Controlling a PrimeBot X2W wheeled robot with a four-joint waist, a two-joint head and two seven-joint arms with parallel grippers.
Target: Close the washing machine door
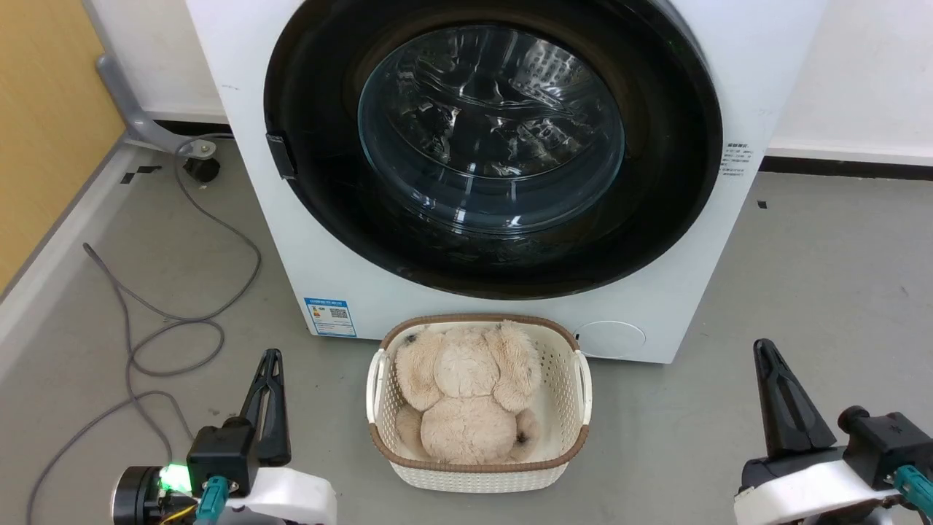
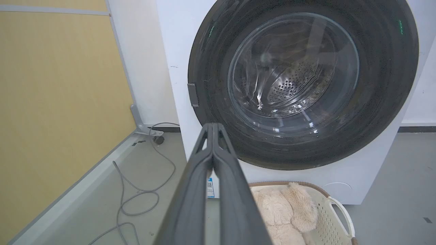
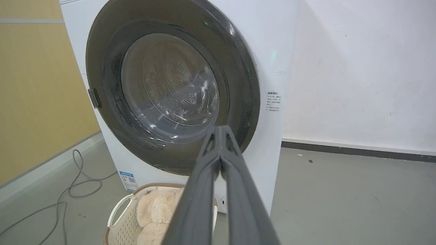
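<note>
The washing machine [image 1: 306, 240] is a big white front-loader with a blue sticker [image 1: 330, 316] low on its front. Its door [image 1: 656, 182], a glossy black disc with a clear bulging window [image 1: 490, 127], lies flat against the front, latch tab [image 1: 280, 155] on the left rim. The door [image 2: 385, 88] also faces the left wrist camera, and the door [image 3: 238, 75] the right wrist one. My left gripper [image 1: 271, 357] is shut at lower left, empty, well short of the machine. My right gripper [image 1: 762, 348] is shut at lower right, empty. Their tips meet in the wrist views [image 2: 213, 125] [image 3: 221, 128].
A white basket [image 1: 579, 379] holding a beige plush toy [image 1: 466, 394] stands on the floor directly before the machine, between my grippers. Grey cables [image 1: 168, 321] loop on the floor at left beside a yellow wall panel [image 1: 44, 124]. White wall [image 3: 357, 68] is to the right.
</note>
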